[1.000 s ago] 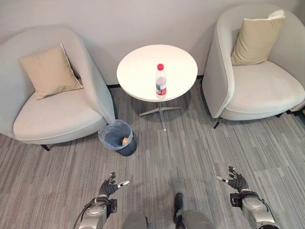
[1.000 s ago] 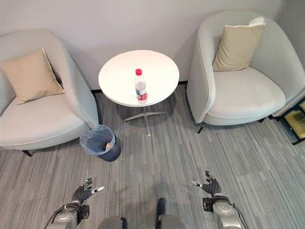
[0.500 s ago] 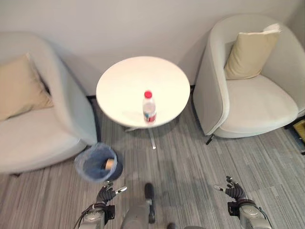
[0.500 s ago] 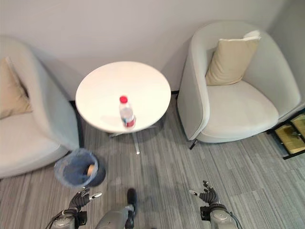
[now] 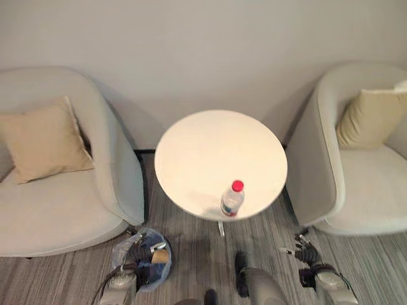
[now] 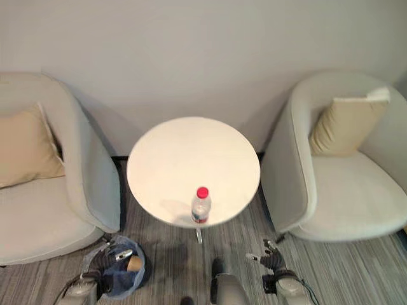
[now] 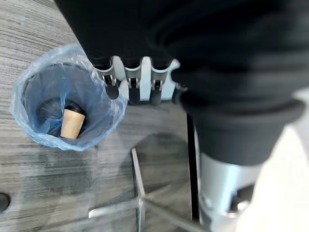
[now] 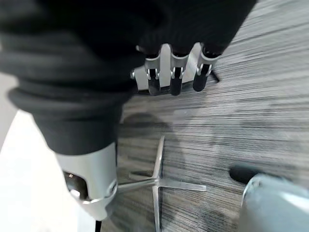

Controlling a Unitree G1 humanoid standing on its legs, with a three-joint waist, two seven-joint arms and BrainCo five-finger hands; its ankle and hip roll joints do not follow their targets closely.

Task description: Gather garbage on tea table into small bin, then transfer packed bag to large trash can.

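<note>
Left hand at lower left, fingers relaxed, empty, above small round bin lined with crinkled blue plastic bag. Right hand at lower right, fingers loosely spread, empty. Clear plastic bottle with red cap upright near front edge of smooth round white tea table, frame centre.

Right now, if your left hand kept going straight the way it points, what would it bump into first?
Probably the small bin. My left hand hangs open over its rim, fingers pointing down toward the floor beside the blue bag, though depth is hard to judge.
</note>
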